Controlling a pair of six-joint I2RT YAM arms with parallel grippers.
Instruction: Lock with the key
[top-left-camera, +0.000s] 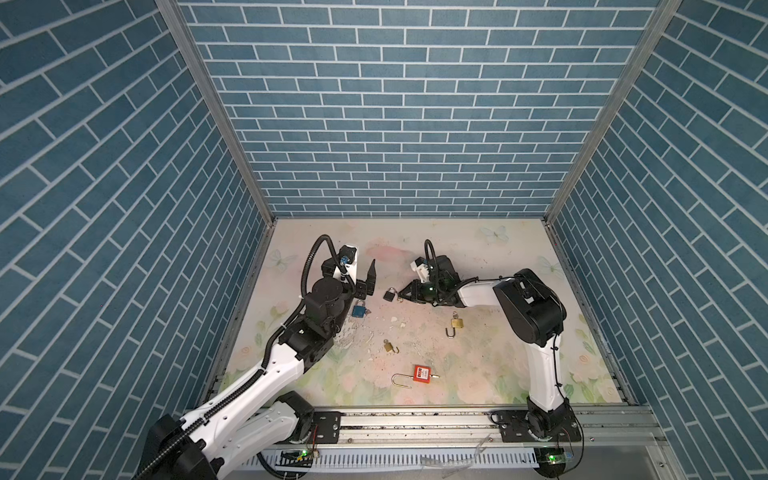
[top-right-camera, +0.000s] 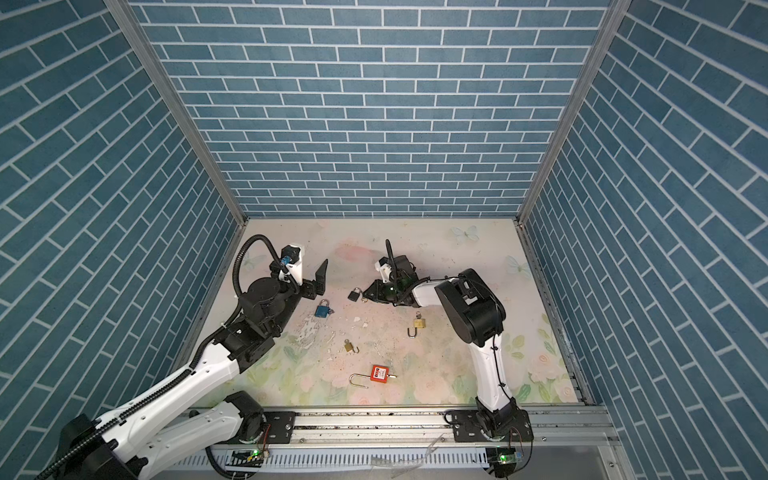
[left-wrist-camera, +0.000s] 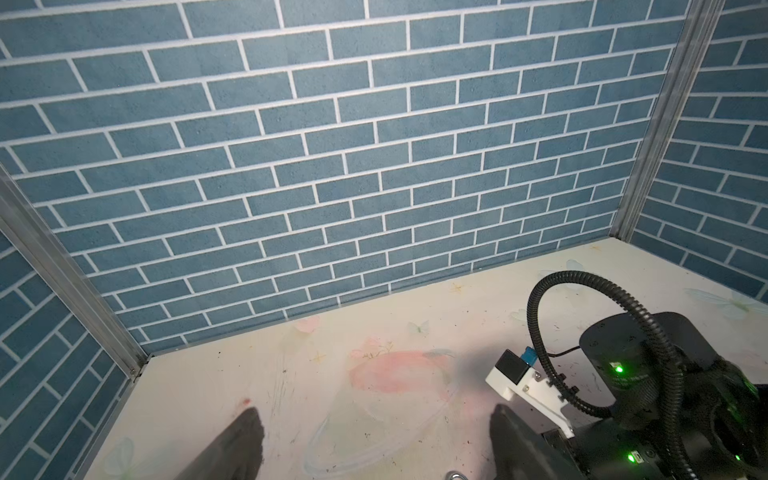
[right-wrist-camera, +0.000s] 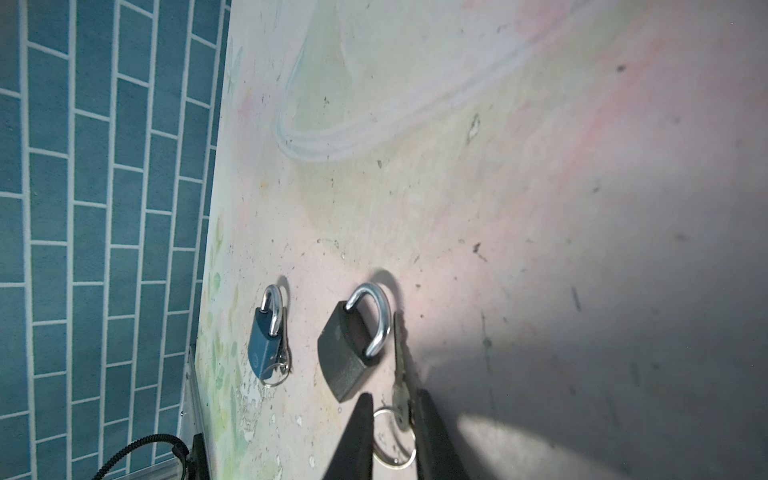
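1. Key (right-wrist-camera: 398, 361): lies on the worktop (right-wrist-camera: 519, 208), out of the lock. Its head sits between the jaws of the right gripper (right-wrist-camera: 392, 395) and its blade points ahead of the tips. The key ring (right-wrist-camera: 395, 444) lies further back between the jaws.
2. Dark grey padlock (right-wrist-camera: 345, 357): just beside the key, off one jaw tip. Both shackle legs are seated in the body, so judged locked, key withdrawn.
3. Right jaws: narrow gap, straddling the key head. One jaw is close against it, contact unclear, no pinch apparent. Judged a release.
4. Left gripper (left-wrist-camera: 374, 415): jaws wide, empty, well apart from the key, probably parked clear.
5. Blue padlock (right-wrist-camera: 264, 347): shackle closed, beyond the grey one from the right jaws.
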